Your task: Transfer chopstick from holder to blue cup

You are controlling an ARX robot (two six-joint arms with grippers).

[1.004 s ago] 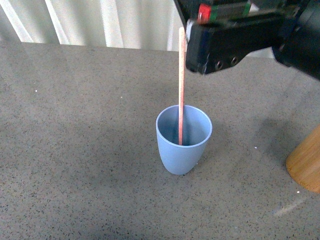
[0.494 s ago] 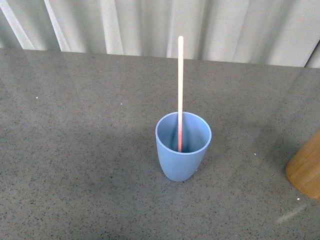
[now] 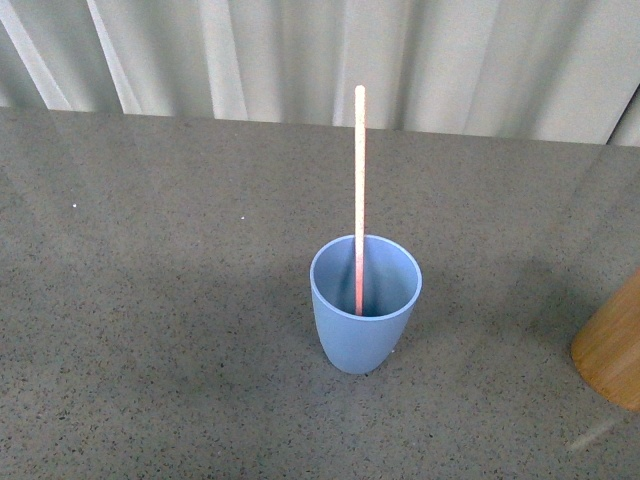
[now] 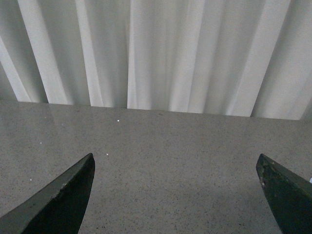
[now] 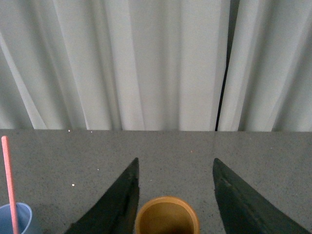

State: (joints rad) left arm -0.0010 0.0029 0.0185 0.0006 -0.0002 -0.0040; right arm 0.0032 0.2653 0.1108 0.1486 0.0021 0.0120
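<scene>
One salmon-pink chopstick (image 3: 359, 190) stands nearly upright in the blue cup (image 3: 364, 320) at the middle of the grey table; no gripper touches it. The tan wooden holder (image 3: 612, 345) pokes in at the right edge of the front view. Neither arm shows in that view. In the right wrist view my right gripper (image 5: 175, 165) is open above the holder (image 5: 167, 216), whose mouth lies between the two fingers; what shows of its inside holds nothing. The chopstick (image 5: 9, 183) and cup (image 5: 14, 218) show at that view's edge. My left gripper (image 4: 175, 165) is open over bare table.
A pale pleated curtain (image 3: 300, 55) hangs behind the table's far edge. The grey speckled tabletop (image 3: 150, 300) spreads around the cup.
A second ago my right gripper was at the chopstick's top; it has since left the front view. The chopstick stays in the cup. The camera view has shifted slightly.
</scene>
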